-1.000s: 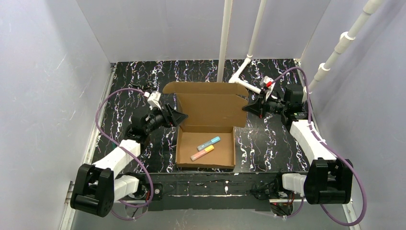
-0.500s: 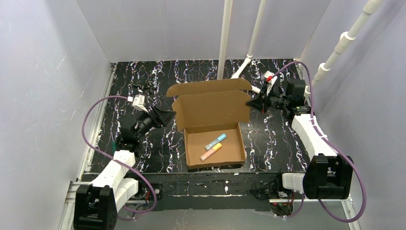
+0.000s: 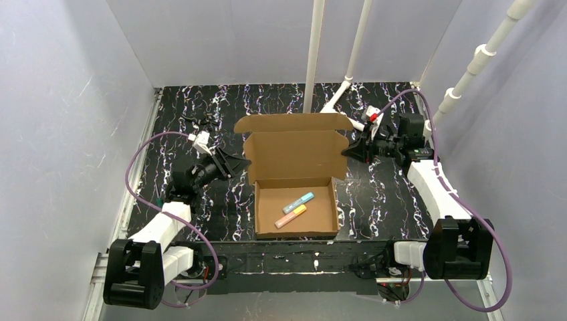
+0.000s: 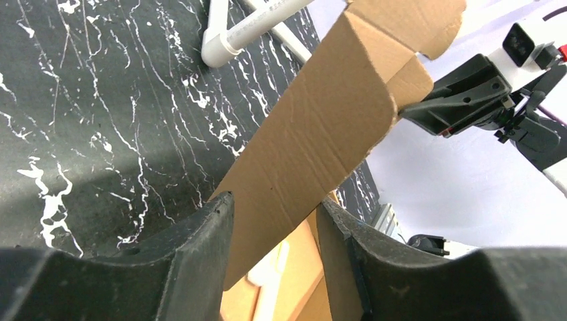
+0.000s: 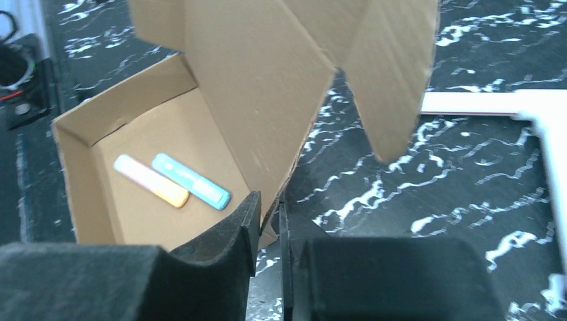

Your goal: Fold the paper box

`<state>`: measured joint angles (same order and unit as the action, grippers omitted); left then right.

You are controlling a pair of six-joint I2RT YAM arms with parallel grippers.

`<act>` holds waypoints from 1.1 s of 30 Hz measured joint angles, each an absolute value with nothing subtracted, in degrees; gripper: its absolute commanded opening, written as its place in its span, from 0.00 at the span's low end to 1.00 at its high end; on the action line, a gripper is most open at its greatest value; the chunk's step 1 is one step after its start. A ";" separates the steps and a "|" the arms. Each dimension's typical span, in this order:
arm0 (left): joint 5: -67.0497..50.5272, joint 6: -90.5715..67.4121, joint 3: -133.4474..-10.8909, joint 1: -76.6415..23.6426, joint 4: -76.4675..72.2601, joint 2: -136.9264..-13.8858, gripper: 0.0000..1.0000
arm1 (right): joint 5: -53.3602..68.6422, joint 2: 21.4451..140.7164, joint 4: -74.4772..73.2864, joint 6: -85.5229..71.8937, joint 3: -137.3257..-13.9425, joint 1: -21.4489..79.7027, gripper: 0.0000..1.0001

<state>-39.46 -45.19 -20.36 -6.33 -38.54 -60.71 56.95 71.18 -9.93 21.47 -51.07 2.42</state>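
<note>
The brown corrugated paper box (image 3: 294, 155) sits on the black, white-veined counter (image 3: 187, 107), its shallow tray open and its lid upright. Two stubby markers (image 3: 295, 200) lie inside. The left fingers (image 4: 194, 261) straddle the lid's left flap; I cannot tell whether they grip it. The right fingers (image 5: 220, 261) pinch its right edge.

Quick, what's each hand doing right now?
Left hand: open, straddling a lid flap of the paper box.
Right hand: closed on the box's lid edge.
</note>
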 measured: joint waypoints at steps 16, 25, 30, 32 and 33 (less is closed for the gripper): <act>-38.50 -45.80 -22.24 -8.64 -39.68 -62.48 0.16 | 69.60 72.49 -41.80 46.85 -59.05 4.62 0.76; -36.36 -41.04 -22.26 -8.75 -35.73 -59.92 0.15 | 68.16 71.24 -49.93 54.17 -60.80 -1.32 0.81; -36.32 -38.59 -22.26 -8.75 -34.17 -59.20 0.14 | 68.12 70.89 -50.48 54.89 -60.86 -6.70 0.75; -36.32 -37.71 -22.26 -8.75 -33.61 -58.96 0.14 | 68.01 71.20 -50.11 54.37 -60.88 -8.01 0.63; -36.32 -37.30 -22.26 -8.75 -33.32 -58.81 0.14 | 67.57 71.53 -49.10 53.04 -60.88 -8.38 0.55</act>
<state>-36.32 -37.30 -22.26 -8.75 -33.32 -58.81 67.57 71.53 -49.10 53.04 -60.88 -8.38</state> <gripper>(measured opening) 0.144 0.725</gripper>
